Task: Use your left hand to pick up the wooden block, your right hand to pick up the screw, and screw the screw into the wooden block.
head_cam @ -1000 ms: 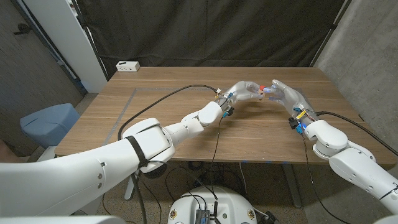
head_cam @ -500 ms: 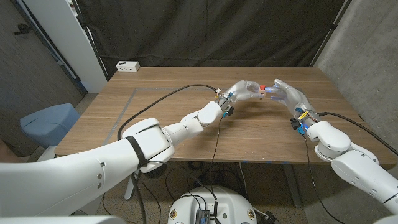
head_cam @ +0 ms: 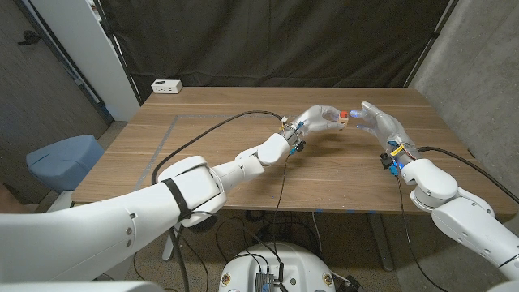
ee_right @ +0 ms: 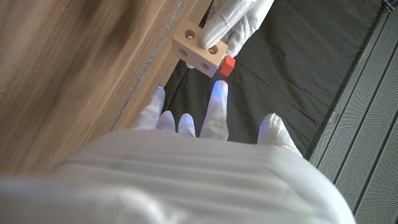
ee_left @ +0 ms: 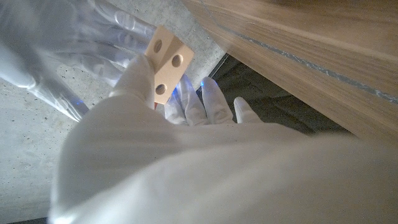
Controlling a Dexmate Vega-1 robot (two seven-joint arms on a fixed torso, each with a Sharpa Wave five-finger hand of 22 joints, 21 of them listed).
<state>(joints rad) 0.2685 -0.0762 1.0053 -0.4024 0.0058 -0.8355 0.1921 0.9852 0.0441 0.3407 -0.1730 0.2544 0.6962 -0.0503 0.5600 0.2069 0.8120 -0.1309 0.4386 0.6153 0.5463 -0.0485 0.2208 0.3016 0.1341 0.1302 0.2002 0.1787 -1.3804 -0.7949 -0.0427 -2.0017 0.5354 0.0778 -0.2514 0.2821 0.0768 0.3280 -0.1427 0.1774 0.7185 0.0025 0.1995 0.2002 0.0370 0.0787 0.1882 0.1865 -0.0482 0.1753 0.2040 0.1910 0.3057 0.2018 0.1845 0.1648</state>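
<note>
While the left hand (head_cam: 318, 119) pinches the wooden block (ee_right: 198, 48) above the table (head_cam: 203, 154), the red screw (ee_right: 226, 66) sits in the block's side; the right hand (head_cam: 375, 122), fingers apart just beside it, likely must regrip and turn
</note>
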